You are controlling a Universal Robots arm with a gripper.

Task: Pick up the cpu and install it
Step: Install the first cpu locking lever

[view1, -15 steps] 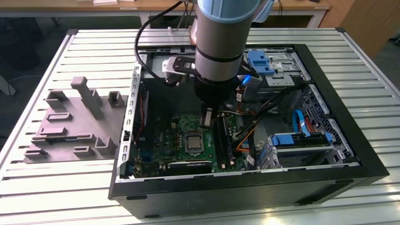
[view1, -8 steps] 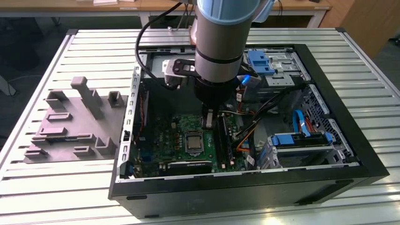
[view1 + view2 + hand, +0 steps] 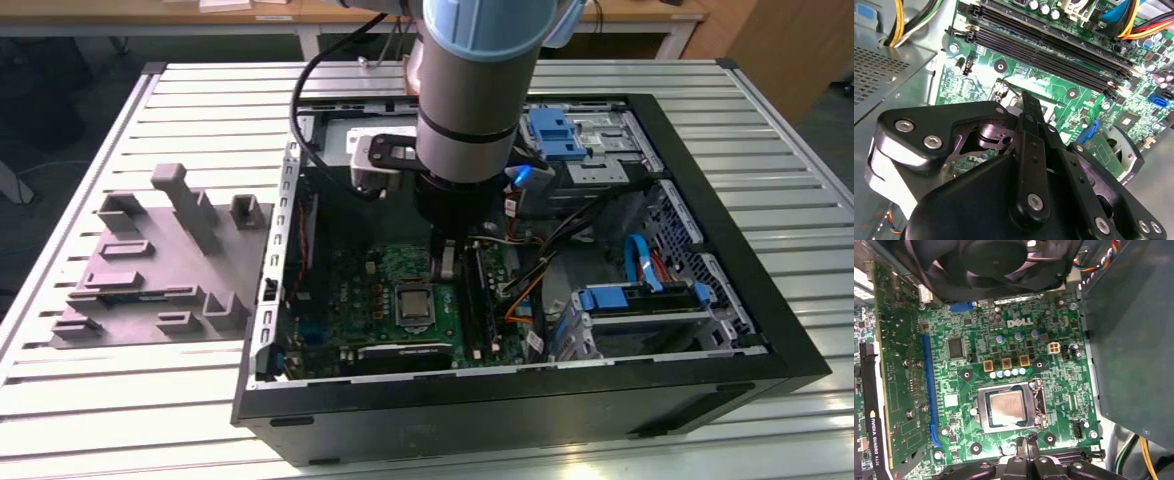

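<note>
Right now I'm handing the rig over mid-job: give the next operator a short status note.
Gripper: inside the open PC case, low over the motherboard, beside the socket; its fingers are shut on nothing.
Cpu: lies flat in the socket, silver top up.
Grey tray: on the table at the exterior view's left, no chip visible on it.
Done: cpu placed in the socket.
Left: whether the socket is latched cannot be judged.

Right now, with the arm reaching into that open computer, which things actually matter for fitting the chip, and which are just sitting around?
Part of the job:
- the cpu, lying in the socket on the motherboard
- the hand, close above the socket

Just lying about:
- grey moulded tray on the table
- memory slots
- case fan
- blue drive brackets
- bundled cables
</note>
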